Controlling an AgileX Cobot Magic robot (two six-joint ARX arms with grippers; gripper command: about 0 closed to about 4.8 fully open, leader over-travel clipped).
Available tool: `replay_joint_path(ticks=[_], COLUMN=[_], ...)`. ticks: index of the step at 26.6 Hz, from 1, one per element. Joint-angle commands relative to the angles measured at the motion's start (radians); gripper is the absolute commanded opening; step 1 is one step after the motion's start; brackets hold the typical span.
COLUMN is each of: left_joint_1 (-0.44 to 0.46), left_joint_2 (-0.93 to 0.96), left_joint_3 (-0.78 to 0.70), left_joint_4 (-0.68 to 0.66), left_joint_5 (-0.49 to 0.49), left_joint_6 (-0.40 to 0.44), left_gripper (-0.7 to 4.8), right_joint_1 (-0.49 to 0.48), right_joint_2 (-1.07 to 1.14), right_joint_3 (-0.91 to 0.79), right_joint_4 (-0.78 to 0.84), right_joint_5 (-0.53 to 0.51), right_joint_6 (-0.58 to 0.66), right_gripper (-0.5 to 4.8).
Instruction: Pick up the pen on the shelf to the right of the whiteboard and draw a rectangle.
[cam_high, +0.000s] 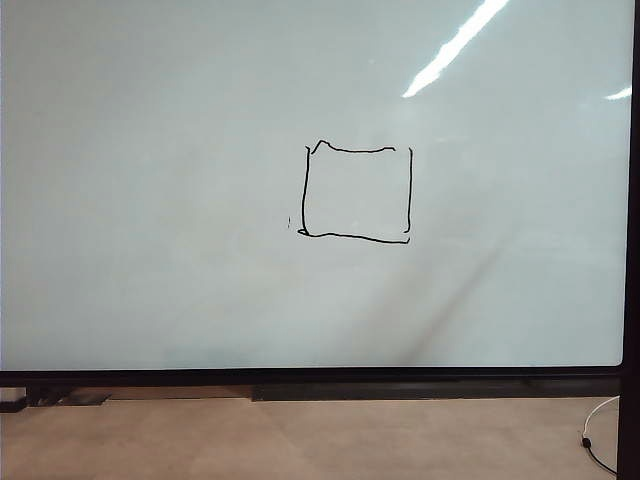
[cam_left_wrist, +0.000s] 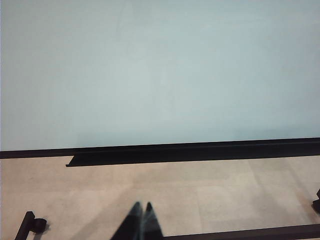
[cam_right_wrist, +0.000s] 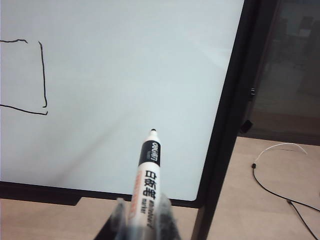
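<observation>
Gripping the pen (cam_right_wrist: 146, 182), right gripper (cam_right_wrist: 142, 220) points its tip off the whiteboard (cam_right_wrist: 125, 75), rectangle (cam_high: 357, 192) drawn; left gripper (cam_left_wrist: 141, 220) closed, empty.

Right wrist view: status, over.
Right gripper shut on slim white marker pen, tip off the glossy whiteboard. Black hand-drawn rectangle not fully closed. Left gripper shut, empty, low. Nothing obstructing.

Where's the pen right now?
The pen is gripped in the right claw, off the whiteboard, tip pointing toward its lower right area, right of the rectangle.
</observation>
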Motion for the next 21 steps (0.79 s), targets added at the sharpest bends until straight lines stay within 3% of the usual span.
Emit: replay_joint_path(ticks=[1, 9, 21], left_joint_1=[0.0, 0.0, 0.0], left_joint_2=[0.0, 0.0, 0.0], left_joint_3=[0.003, 0.004, 0.004], left_joint_4=[0.006, 0.006, 0.006], left_joint_5=[0.002, 0.002, 0.002], left_joint_6=[0.0, 0.0, 0.0], left_gripper=[-0.05, -0.05, -0.05], right_joint_1=[-0.019, -0.023, -0.023], right_joint_2=[0.0, 0.0, 0.0], right_joint_3=[-0.007, -0.007, -0.007], right_joint_4=[0.018, 0.029, 0.016], right_joint_5=[0.037, 0.096, 0.059], right_joint_6=[0.004, 0.004, 0.004], right_gripper=[-0.06, -0.06, -0.05])
